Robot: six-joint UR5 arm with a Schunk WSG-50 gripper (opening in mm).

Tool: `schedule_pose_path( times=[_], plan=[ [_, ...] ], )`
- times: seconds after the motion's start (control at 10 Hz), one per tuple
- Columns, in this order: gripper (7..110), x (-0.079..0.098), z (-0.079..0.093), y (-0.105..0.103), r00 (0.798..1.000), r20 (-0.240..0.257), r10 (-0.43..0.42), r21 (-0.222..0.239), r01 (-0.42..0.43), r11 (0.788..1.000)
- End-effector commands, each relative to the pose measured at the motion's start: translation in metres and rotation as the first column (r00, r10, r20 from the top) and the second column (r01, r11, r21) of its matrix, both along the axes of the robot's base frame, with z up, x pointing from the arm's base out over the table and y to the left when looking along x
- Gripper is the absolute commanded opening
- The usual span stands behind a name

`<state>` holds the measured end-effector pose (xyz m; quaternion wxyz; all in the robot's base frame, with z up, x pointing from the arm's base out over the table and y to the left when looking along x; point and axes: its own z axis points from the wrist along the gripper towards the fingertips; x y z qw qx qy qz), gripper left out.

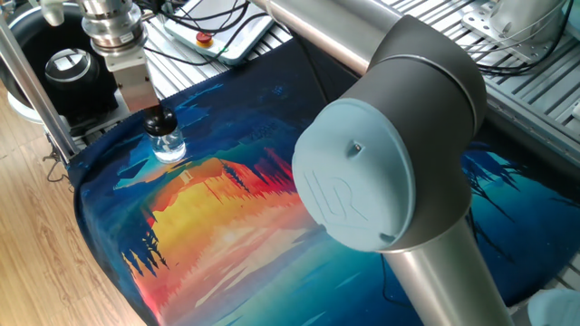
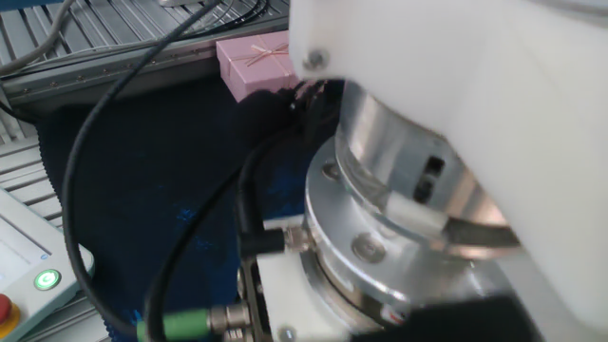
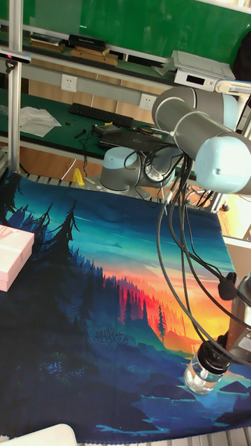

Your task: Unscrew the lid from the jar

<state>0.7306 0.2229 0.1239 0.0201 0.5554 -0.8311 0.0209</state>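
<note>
The jar (image 1: 169, 147) is a small clear glass bottle standing upright on the painted mat near its far left corner; in the tall fixed view the jar (image 3: 201, 377) sits at the lower right. Its black lid (image 1: 160, 119) is on the neck. My gripper (image 1: 159, 118) comes straight down from above and is shut on the lid, its dark fingers (image 3: 217, 357) hugging the cap. The other fixed view is filled by my wrist flange (image 2: 399, 237), and the jar is hidden there.
A black ring device with a silver centre (image 1: 65, 63) sits just behind the jar, beside an aluminium frame post (image 1: 27, 72). A pink gift box (image 3: 12, 256) lies at the mat's opposite side. Cables (image 3: 174, 265) hang from my arm. My big elbow joint (image 1: 381, 154) looms over the mat.
</note>
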Motion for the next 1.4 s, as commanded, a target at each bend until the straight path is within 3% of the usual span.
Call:
schedule_pose_path(
  times=[0.0, 0.3, 0.6, 1.3],
  plan=[
    [44, -0.003, 0.009, -0.012, 0.994, 0.010, -0.113, -0.009, 0.113, 0.994],
    [44, -0.010, 0.002, -0.011, 0.986, 0.000, -0.166, 0.064, 0.166, 0.984],
    [44, -0.011, -0.001, -0.012, 0.968, 0.006, -0.250, 0.089, 0.249, 0.964],
    [44, -0.016, 0.002, -0.003, 0.960, -0.016, -0.279, 0.115, 0.279, 0.953]
  ],
)
